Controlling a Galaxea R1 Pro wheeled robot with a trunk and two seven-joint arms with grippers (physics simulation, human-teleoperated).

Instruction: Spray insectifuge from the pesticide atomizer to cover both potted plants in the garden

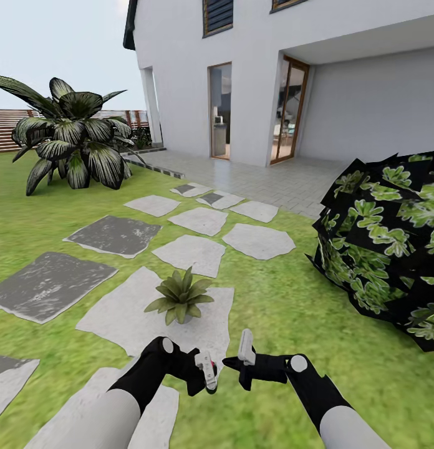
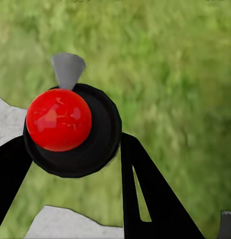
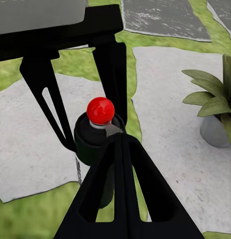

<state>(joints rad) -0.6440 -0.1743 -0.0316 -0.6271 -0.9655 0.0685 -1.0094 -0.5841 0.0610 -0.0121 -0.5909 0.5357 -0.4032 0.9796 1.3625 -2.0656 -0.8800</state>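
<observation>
Your left gripper (image 1: 207, 374) jaws grip the rigid, light atomizer (image 2: 70, 129) by its body; right gripper (image 1: 242, 365) jaws are shut.

White house (image 1: 254, 75), dark bush (image 1: 385, 243)

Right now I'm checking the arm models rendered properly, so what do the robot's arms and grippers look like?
Both forearms are smooth pale grey tubes ending in black wrist sections, each with a round grey disc at the joint. The left gripper and right gripper have black bodies with black finger parts. In the wrist views the fingers are flat black wedges with slot-shaped cut-outs. No cables show.
</observation>
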